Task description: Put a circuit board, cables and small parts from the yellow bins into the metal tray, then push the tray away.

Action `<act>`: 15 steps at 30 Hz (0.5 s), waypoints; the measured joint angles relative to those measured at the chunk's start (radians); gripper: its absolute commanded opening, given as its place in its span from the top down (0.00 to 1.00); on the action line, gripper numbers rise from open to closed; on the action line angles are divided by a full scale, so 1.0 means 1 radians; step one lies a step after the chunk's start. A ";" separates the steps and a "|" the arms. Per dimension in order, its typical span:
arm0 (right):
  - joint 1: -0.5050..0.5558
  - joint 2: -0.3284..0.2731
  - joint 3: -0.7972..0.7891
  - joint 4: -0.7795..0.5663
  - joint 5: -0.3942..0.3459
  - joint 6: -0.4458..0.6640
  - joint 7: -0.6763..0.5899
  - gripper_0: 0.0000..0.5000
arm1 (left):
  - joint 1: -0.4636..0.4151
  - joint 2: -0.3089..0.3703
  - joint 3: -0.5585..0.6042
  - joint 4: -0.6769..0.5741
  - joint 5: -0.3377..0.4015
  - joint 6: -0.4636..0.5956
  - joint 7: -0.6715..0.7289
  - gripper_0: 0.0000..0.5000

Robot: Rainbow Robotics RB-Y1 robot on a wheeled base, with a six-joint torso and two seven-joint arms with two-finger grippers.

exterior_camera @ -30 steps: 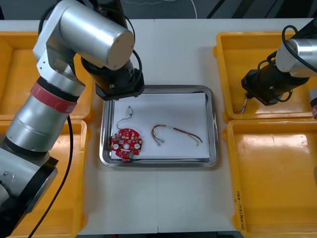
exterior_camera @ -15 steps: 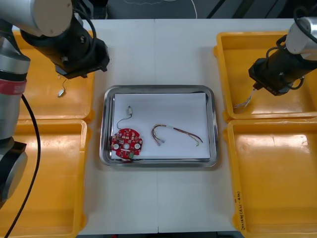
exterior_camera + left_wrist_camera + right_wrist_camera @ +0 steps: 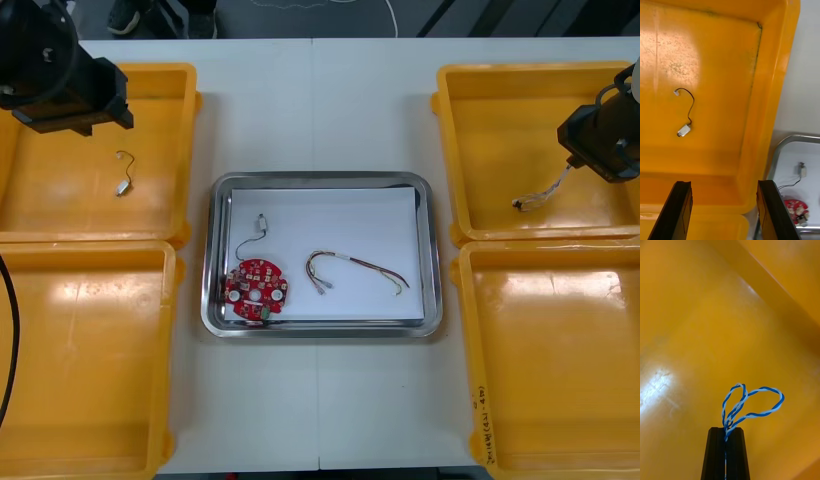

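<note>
The metal tray (image 3: 425,200), white inside, sits mid-table and holds a round red circuit board (image 3: 256,290), a small metal part (image 3: 261,222) on a thin black lead, and a red and yellow cable (image 3: 355,267). My right gripper (image 3: 726,444) is shut on a twisted blue and white cable (image 3: 752,403); in the front view that cable (image 3: 540,197) hangs from the gripper over the far right yellow bin (image 3: 500,120). My left gripper (image 3: 723,202) is open above the far left yellow bin (image 3: 60,200), where another small metal part (image 3: 123,183) lies.
Two near yellow bins (image 3: 80,360) (image 3: 560,360) flank the tray. In the left wrist view the tray's corner (image 3: 788,142) and the board (image 3: 795,208) show beyond the bin's rim (image 3: 752,123).
My left arm swung away from the tray's far left corner to above the far left bin. My right gripper rose and drifted right, lifting the blue and white cable.
</note>
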 measured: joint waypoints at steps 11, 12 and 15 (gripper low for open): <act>0.000 0.000 0.000 0.067 -0.002 -0.068 0.000 0.58 | 0.000 0.036 0.057 0.134 -0.008 -0.001 -0.086 0.00; 0.000 0.000 0.000 0.067 -0.002 -0.068 0.000 0.32 | 0.000 0.038 0.057 0.145 -0.010 -0.003 -0.087 0.00; 0.000 0.000 0.000 0.067 -0.007 -0.068 0.000 0.03 | 0.000 0.042 0.057 0.172 -0.020 -0.018 -0.098 0.00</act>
